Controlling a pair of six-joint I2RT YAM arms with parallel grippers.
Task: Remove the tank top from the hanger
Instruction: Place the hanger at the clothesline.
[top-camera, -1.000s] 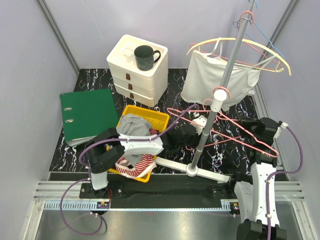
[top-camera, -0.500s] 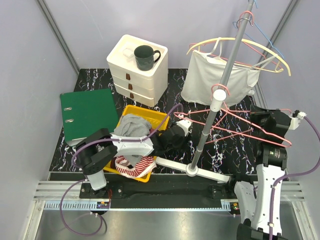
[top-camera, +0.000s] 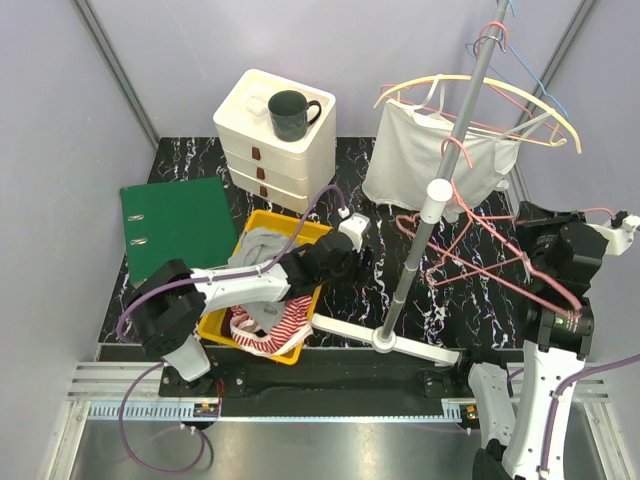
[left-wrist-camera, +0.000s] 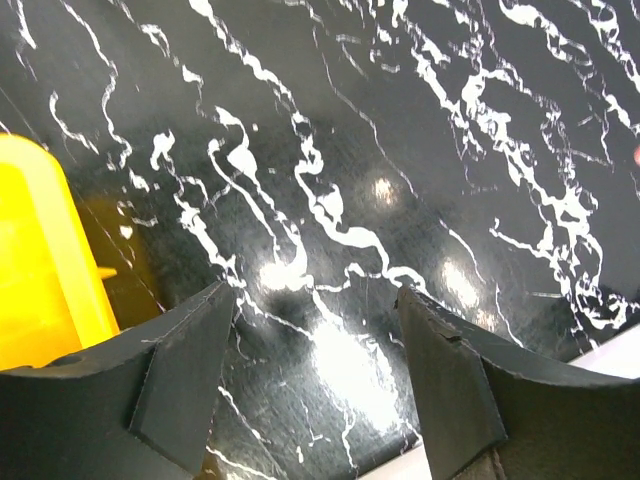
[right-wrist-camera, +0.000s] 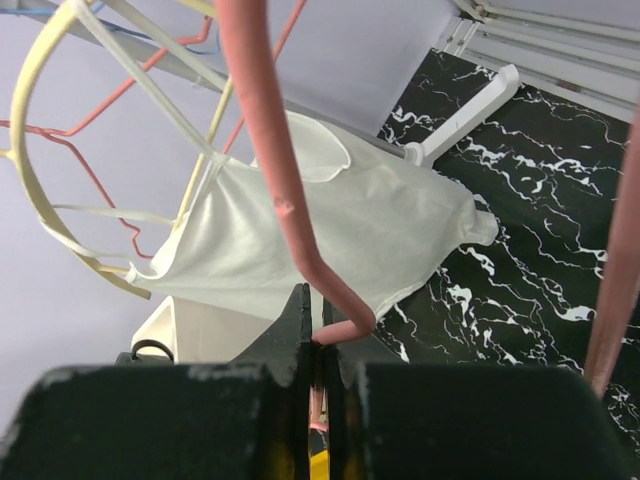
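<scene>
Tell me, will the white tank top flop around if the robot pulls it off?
Probably floppy: the tank top hangs in soft folds from the yellow hanger. It looks thin, so it is likely light. It's looped over the hanger, so it might snag coming off.

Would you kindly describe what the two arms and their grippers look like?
Both the left arm and right arm have white links with black joints and trail purple cables. The left gripper and right gripper have flat, angular, matte black fingers.
</scene>
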